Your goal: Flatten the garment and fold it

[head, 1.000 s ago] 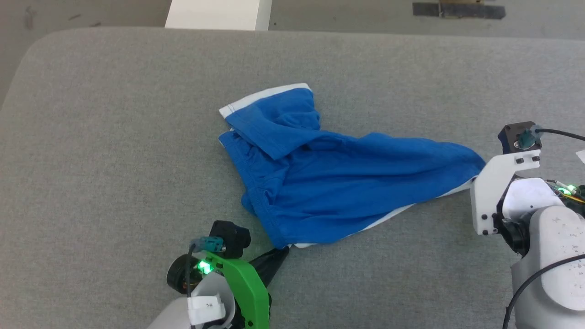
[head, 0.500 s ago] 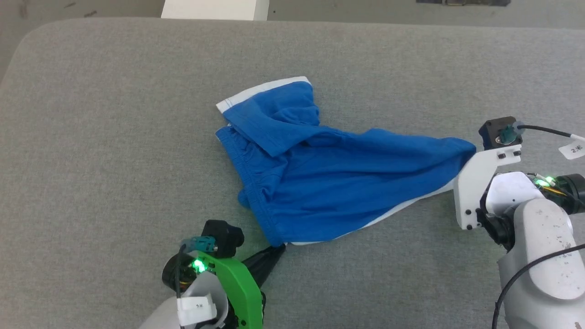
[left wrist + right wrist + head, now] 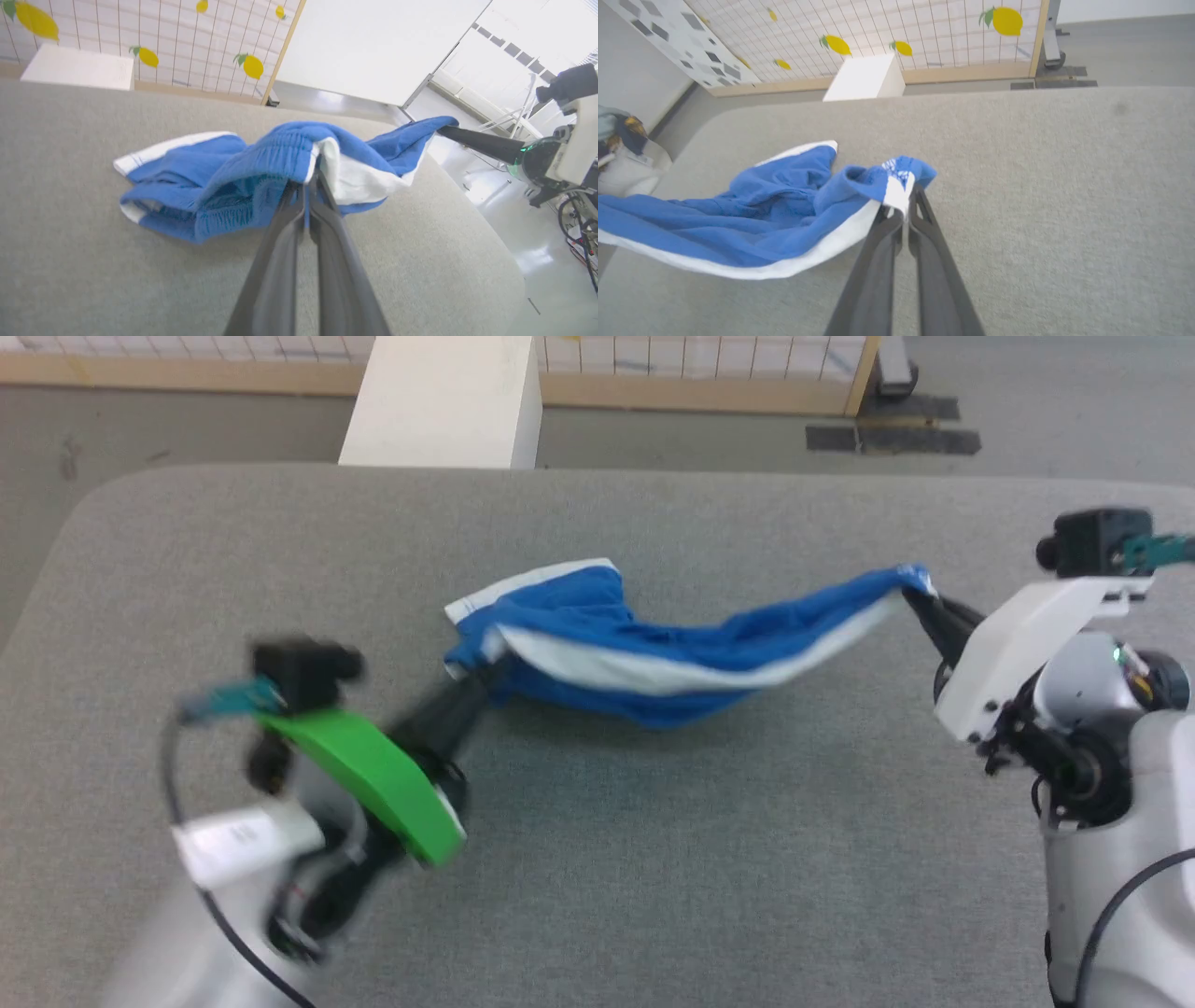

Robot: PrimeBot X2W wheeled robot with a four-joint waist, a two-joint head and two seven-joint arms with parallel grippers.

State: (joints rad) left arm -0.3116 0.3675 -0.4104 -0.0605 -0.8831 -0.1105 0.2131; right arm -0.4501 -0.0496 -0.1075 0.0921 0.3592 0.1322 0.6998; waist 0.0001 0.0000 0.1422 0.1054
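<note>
Left gripper (image 3: 481, 679) at nine o'clock and right gripper (image 3: 913, 602) at three each clamped tight on the sagging blue shorts (image 3: 653, 658); an even outward pull should flatten them.

In the head view we see the left gripper (image 3: 478, 679) only as a blur, its tips buried in the garment (image 3: 569, 607). The frame's edge cuts off the right arm (image 3: 1111, 859). In the right wrist view we lose the garment past the left edge.
</note>
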